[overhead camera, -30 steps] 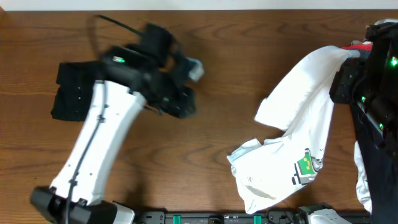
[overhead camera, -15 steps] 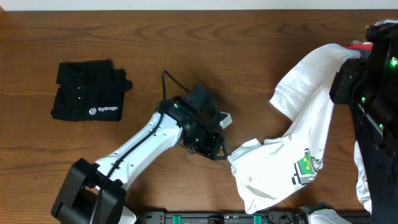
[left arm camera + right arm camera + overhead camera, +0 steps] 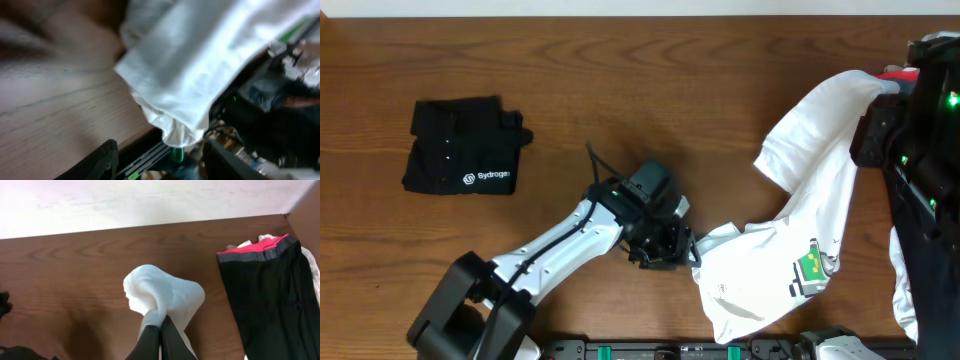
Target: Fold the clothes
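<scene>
- The table (image 3: 650, 110) is dark brown wood with a clear grain, and a pale wall (image 3: 125, 200) runs along its far edge.
- A black folded shirt (image 3: 460, 160) with white lettering lies flat toward the far left corner, well apart from both arms.
- The white T-shirt (image 3: 820, 170) lies on the right half. Its lower part is crumpled at the near edge, with the green-and-white logo patch (image 3: 813, 268) facing up. One end is lifted toward the right edge.
- The right gripper (image 3: 160, 332) has its jaws pressed together on a bunched fold of the white T-shirt, holding that fold above the wood.
- The left gripper (image 3: 162, 160) is low over the table just beside the T-shirt's left hem, jaws apart. The wrist view is blurred, so the cloth may or may not touch the fingers (image 3: 97, 162).
- A black garment (image 3: 265, 290) with a red band lies at the right edge.
</scene>
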You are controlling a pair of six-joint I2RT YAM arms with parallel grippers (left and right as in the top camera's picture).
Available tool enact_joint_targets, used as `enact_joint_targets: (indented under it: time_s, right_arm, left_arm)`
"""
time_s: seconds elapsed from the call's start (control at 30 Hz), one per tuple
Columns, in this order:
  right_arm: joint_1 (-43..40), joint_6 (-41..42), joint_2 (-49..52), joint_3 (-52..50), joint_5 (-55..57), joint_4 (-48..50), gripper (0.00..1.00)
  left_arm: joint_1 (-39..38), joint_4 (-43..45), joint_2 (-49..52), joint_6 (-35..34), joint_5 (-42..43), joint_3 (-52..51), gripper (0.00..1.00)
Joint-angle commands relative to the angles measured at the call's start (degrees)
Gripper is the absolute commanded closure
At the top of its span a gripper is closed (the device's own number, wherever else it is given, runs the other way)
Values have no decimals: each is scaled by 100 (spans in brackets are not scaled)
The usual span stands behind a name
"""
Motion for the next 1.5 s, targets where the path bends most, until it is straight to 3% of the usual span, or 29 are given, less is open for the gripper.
enact_joint_targets:
  time_s: [0.0, 0.2, 0.4, 0.67, 0.77, 0.87, 1.0, 1.13, 1.33, 1.47]
  right_arm:
    - [0, -74, -37, 70, 83, 13, 99]
    - [0, -74, -37, 70, 83, 7, 99]
    - [0, -74, -39, 70, 83, -2, 99]
    - [0, -72, -39, 70, 83, 0, 99]
    - [0, -74, -50, 70, 85, 0, 99]
    - [0, -74, -76, 70, 85, 0, 99]
    - [0, -74, -116, 70, 87, 13, 99]
    - [0, -74, -125, 70, 90, 20, 98]
    - [0, -74, -125, 70, 111, 17, 99]
    - [0, -72, -125, 70, 387, -37, 99]
  left_arm:
    - [17, 249, 275, -793, -160, -22, 43]
    - [17, 804, 636, -1480, -144, -22, 43]
    - [17, 813, 765, -1615, -74, -22, 44]
    - [33, 1193, 765, -1460, -190, -22, 77]
    - [35, 1224, 765, -1462, -179, -22, 79]
    - [26, 1001, 765, -1515, -79, -22, 68]
    - [28, 992, 765, -1528, -350, -22, 69]
    - [28, 1032, 765, -1528, -376, -22, 93]
    - [87, 1027, 704, -1353, -127, -13, 94]
    - [627, 844, 352, -870, -116, 94, 94]
